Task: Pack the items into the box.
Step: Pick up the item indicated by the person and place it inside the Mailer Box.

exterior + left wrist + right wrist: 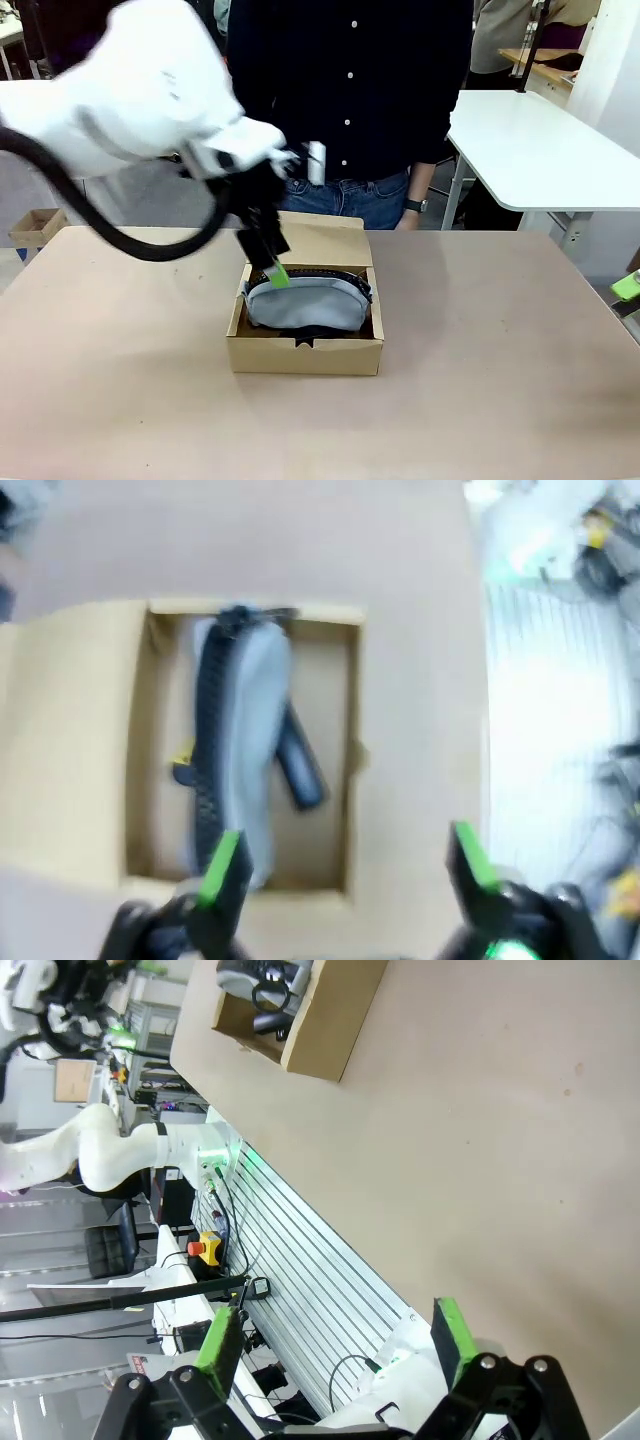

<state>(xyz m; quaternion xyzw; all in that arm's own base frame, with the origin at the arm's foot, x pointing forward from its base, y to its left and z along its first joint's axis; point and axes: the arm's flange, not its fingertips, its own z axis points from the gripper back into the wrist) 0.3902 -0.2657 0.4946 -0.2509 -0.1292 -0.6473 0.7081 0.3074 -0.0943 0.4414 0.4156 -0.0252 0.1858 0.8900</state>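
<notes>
A soft grey-blue zipped pouch (250,710) hides most of the slim yellow-and-black utility knife (183,752) and part of the small black stapler-like tool (300,765) in the blurred left wrist view. The right wrist view's top edge crops the shallow brown cardboard box (328,1012).

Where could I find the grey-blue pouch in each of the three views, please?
Front view: the pouch is at the picture's centre, inside the box.
Left wrist view: the pouch is left of centre, running top to bottom in the box.
Right wrist view: the pouch is at the top edge, partly cut off.
Shared landmark: the brown cardboard box around it.
</notes>
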